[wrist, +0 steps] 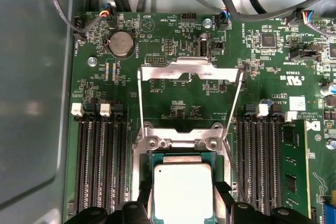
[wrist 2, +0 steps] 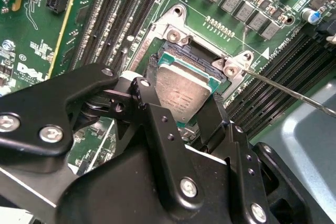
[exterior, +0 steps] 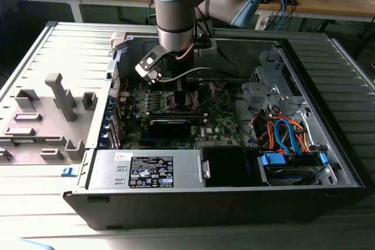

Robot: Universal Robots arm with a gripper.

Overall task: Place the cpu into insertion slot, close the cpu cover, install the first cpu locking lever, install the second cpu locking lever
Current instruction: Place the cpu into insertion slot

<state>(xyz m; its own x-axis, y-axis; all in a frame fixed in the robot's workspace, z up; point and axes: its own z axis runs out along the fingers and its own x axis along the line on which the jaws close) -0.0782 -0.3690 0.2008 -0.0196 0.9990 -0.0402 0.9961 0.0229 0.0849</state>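
We see the cpu (wrist 2: 181,95) lying pale face up in the insertion slot (wrist 2: 173,24), its green edge just inside the silver rim; in both wrist views the black fingers (wrist 2: 152,103) stand at two opposite edges of it, and the gripper (wrist 2: 181,100) is partly open around the cpu. In the first wrist view the cpu (wrist: 182,190) sits between the fingertips of the gripper (wrist: 182,200), and the slot's rim (wrist: 178,137) shows just beyond it. The cpu cover (wrist: 190,67) stands swung open off the slot, its window showing the green circuit board (wrist: 173,35) behind; a thin wire locking lever (wrist 2: 294,95) juts free from the slot's corner, over the dark memory slots (wrist: 102,161). In the exterior view the arm (exterior: 176,4) reaches down into the open computer case (exterior: 328,74), near the middle of its far wall; the case lies on the table (exterior: 47,215).
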